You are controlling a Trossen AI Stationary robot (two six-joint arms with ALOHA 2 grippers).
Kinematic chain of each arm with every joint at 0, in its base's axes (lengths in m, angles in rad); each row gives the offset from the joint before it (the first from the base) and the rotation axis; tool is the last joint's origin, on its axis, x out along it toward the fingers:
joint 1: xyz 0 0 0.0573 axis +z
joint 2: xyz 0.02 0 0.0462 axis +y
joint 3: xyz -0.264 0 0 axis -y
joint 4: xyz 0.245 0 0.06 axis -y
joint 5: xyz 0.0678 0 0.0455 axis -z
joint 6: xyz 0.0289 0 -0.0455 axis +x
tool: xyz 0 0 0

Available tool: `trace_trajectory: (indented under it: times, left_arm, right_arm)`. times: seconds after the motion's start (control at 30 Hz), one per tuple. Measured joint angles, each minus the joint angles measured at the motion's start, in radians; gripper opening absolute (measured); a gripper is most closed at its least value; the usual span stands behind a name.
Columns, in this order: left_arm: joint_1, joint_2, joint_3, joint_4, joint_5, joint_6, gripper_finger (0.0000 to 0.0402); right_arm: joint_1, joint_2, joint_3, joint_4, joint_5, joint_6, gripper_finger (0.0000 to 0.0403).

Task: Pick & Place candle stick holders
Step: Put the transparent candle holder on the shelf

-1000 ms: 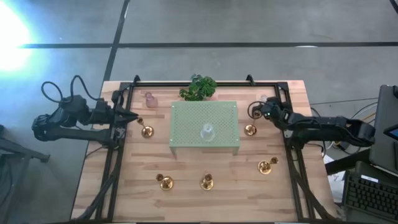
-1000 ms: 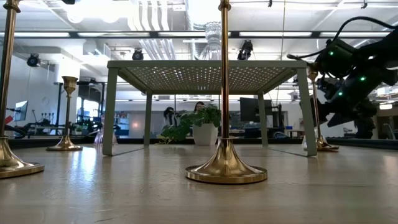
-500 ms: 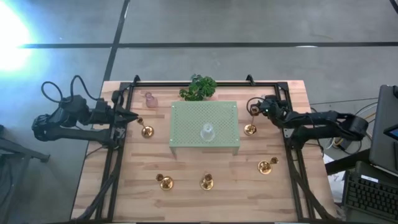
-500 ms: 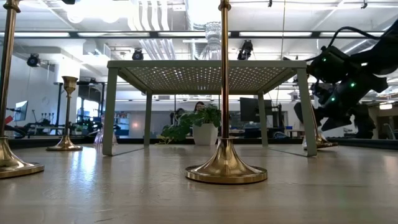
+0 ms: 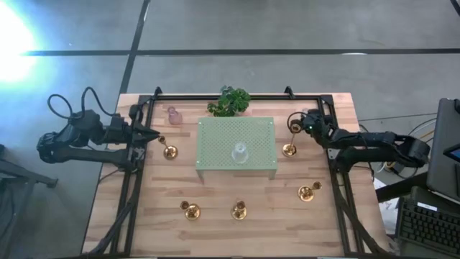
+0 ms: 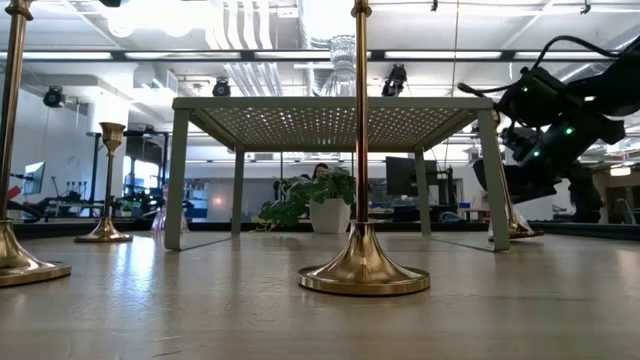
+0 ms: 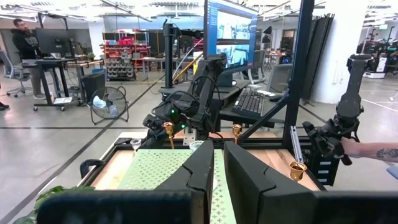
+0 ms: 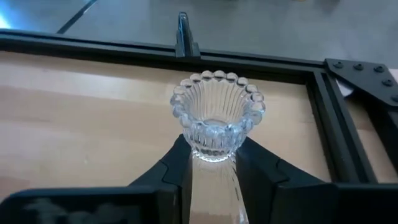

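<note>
Right hand (image 8: pixel 211 163) clamped on clear glass holder (image 8: pixel 217 116) — base hidden between dark fingers (image 8: pixel 177 165).

Light wood plank table (image 5: pixel 165 230), black metal frame rails along left, right and far edges. Pale green perforated stand (image 5: pixel 237 147) sits centre, legs on the wood. Leafy plant (image 5: pixel 228 101) just beyond its far edge. Pink glass holder (image 5: pixel 173 115) at far left. Brass holders straight on the table: one (image 5: pixel 169 152) left of the stand, one (image 5: pixel 289 150) right of it, one (image 5: pixel 307 192) further near on the right, two (image 5: pixel 190 211) and (image 5: pixel 239 211) side by side at the near edge. Low view: near-centre brass base (image 6: pixel 363 272) flat on the surface.
</note>
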Motion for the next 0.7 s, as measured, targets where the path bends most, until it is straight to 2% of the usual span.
trace_trajectory:
  times: [0.4,0.7]
  left_arm:
    - [0.000,0.000,0.000,0.000,0.000,0.000,0.0045]
    - [0.000,0.000,0.000,0.000,0.000,0.000,0.0045]
  right_arm:
    - [0.000,-0.310,-0.002,-0.300,0.000,0.000,0.0083]
    - [0.000,-0.520,0.004,-0.377,0.002,-0.072,0.0082]
